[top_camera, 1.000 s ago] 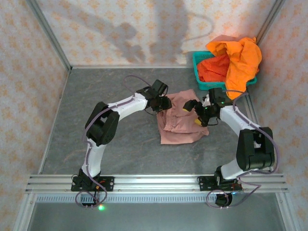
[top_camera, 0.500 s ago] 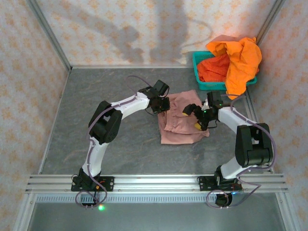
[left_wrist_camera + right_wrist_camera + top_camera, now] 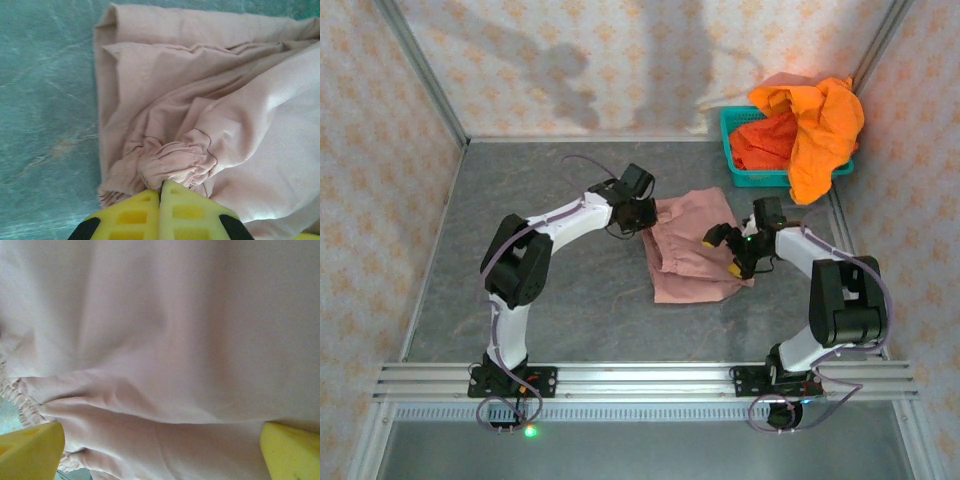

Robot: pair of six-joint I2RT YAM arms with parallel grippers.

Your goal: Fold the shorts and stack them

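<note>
The dusty pink shorts point(image 3: 692, 258) lie crumpled on the grey table between the two arms. At their left edge, my left gripper point(image 3: 642, 215) is shut on the gathered elastic waistband point(image 3: 175, 162); its yellow fingers point(image 3: 135, 215) are pressed together on the cloth point(image 3: 215, 95). My right gripper point(image 3: 723, 252) stands open low over the right side of the same shorts. Its yellow fingertips point(image 3: 30, 445) sit far apart with smooth pink cloth point(image 3: 175, 340) between them. Bright orange shorts point(image 3: 817, 115) are heaped over the teal basket.
The teal plastic basket point(image 3: 728, 130) stands in the back right corner against the patterned walls, with more orange cloth point(image 3: 760, 145) inside. Bare grey table point(image 3: 550, 290) stretches to the left and front of the pink shorts.
My left gripper has closed on the waistband and drawn it slightly to the left. My right gripper has shifted slightly forward over the cloth, still open.
</note>
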